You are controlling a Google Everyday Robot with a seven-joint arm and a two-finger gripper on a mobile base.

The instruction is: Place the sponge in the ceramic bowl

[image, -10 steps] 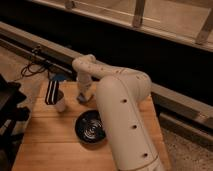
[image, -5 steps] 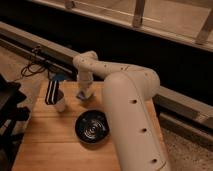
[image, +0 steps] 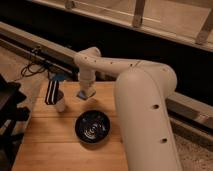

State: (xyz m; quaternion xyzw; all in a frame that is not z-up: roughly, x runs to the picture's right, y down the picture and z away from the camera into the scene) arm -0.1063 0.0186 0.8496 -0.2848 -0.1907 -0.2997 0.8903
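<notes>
One camera view: claw [image: 86,89] clamped on blue sponge [image: 86,94], held well above wooden counter [image: 45,145] at its far side. Black ceramic bowl [image: 93,126] nearer, apart from sponge. White cup [image: 60,103] and striped flat item [image: 52,91] left of claw. White arm [image: 142,100] at right.

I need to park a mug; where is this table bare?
Bare wood lies near-left on the wooden table, between the small white cup, the glossy black ceramic bowl and the edges. The far side is crowded: cup, black-and-white striped flat item, and the gripper holding the small blue sponge.
</notes>
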